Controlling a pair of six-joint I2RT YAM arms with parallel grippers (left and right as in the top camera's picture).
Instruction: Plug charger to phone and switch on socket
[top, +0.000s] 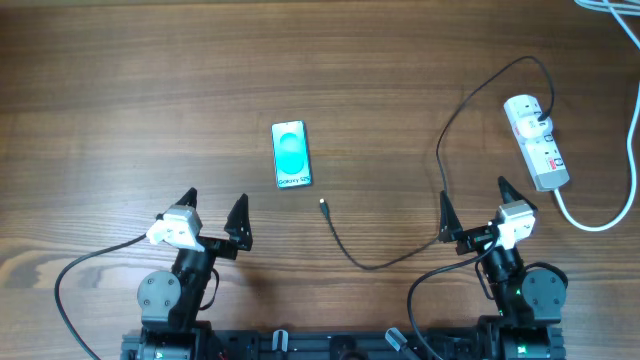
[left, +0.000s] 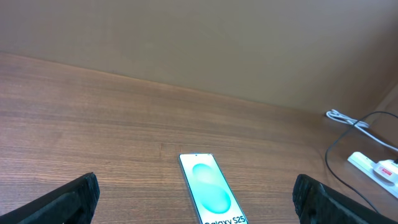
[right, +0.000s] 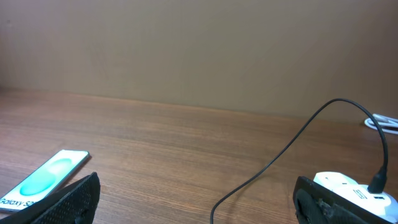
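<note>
The phone (top: 291, 154) lies flat mid-table, teal screen up, black text at its near end. It also shows in the left wrist view (left: 210, 194) and the right wrist view (right: 45, 177). The charger cable (top: 385, 262) runs from the socket (top: 536, 141) at the right, loops down and ends in a small connector (top: 323, 206) just right of and below the phone. The cable shows in the right wrist view (right: 292, 149). The socket also shows in the left wrist view (left: 375, 168) and the right wrist view (right: 354, 186). My left gripper (top: 212, 215) and right gripper (top: 474, 205) are open and empty near the front edge.
The socket's thick white cord (top: 600, 222) loops off the right edge. Another white cord (top: 612, 18) lies at the back right corner. The wooden table (top: 120, 100) ends at a plain wall in the wrist views.
</note>
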